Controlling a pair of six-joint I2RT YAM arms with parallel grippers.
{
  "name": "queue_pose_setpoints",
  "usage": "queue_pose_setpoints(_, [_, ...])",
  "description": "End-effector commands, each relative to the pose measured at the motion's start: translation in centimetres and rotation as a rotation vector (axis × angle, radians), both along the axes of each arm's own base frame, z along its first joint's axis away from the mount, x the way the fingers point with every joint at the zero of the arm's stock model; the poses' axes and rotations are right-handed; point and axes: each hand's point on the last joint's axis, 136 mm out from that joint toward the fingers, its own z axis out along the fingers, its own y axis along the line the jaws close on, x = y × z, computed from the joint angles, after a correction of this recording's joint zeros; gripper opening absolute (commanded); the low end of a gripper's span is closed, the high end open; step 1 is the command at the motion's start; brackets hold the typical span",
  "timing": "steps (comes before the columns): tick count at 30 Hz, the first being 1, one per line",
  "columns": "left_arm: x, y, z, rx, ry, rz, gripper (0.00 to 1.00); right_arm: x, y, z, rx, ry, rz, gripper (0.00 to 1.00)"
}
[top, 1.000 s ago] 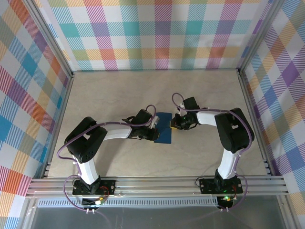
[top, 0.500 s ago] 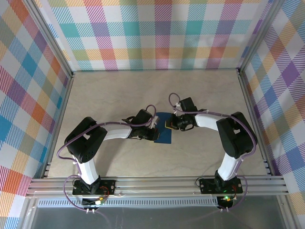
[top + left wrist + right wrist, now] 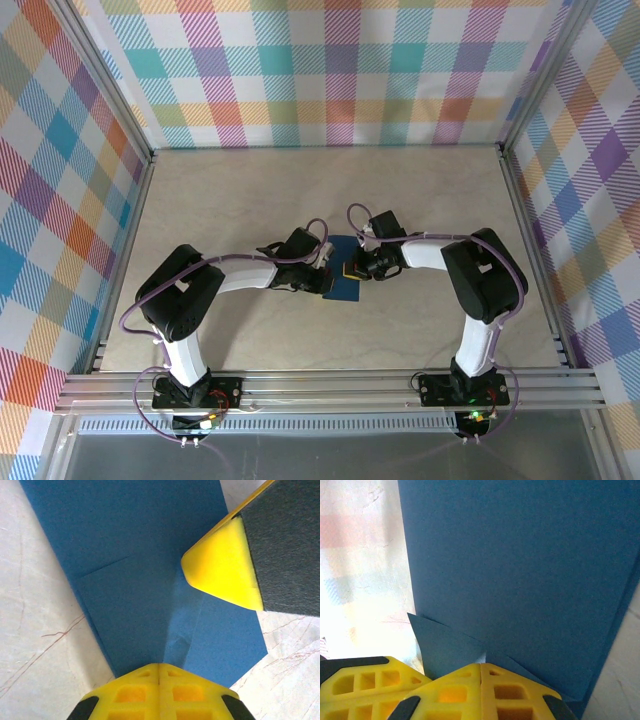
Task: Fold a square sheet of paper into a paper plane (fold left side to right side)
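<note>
At the centre of the top view, the square sheet of paper (image 3: 343, 290) lies partly folded on the table (image 3: 250, 200), both the left gripper (image 3: 327, 277) and the right gripper (image 3: 351, 270) bearing on it with jaws pressed together, apparently creasing the left-to-right fold; next, probably a firm sweep along the crease.

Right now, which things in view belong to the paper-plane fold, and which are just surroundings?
In the job: square sheet of paper, creased; left gripper, shut, tip at the paper; right gripper, shut, tip over it.
Just there: table; checked walls; metal rail.
</note>
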Motion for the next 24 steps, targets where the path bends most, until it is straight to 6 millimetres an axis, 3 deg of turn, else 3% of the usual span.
queue_pose_setpoints(1, [-0.2, 0.2, 1.7, 0.019, -0.001, -0.004, 0.00, -1.9, -2.3, -3.4, -0.125, 0.090, -0.018, 0.00])
queue_pose_setpoints(6, [-0.3, -0.4, 4.2, -0.035, -0.020, -0.020, 0.00, -2.4, -2.4, -3.8, -0.125, 0.110, -0.018, 0.00])
queue_pose_setpoints(11, [-1.9, -1.2, 5.2, -0.104, 0.003, -0.051, 0.00, -2.5, -2.4, -3.7, -0.121, 0.116, -0.016, 0.00])
queue_pose_setpoints(16, [-3.0, -2.4, 4.6, -0.147, 0.035, -0.073, 0.00, -2.5, -2.3, -3.8, -0.121, 0.118, -0.013, 0.00])
queue_pose_setpoints(24, [-1.6, -3.2, 3.8, -0.163, 0.030, -0.031, 0.00, -2.7, -2.3, -4.1, -0.118, 0.133, -0.008, 0.00])
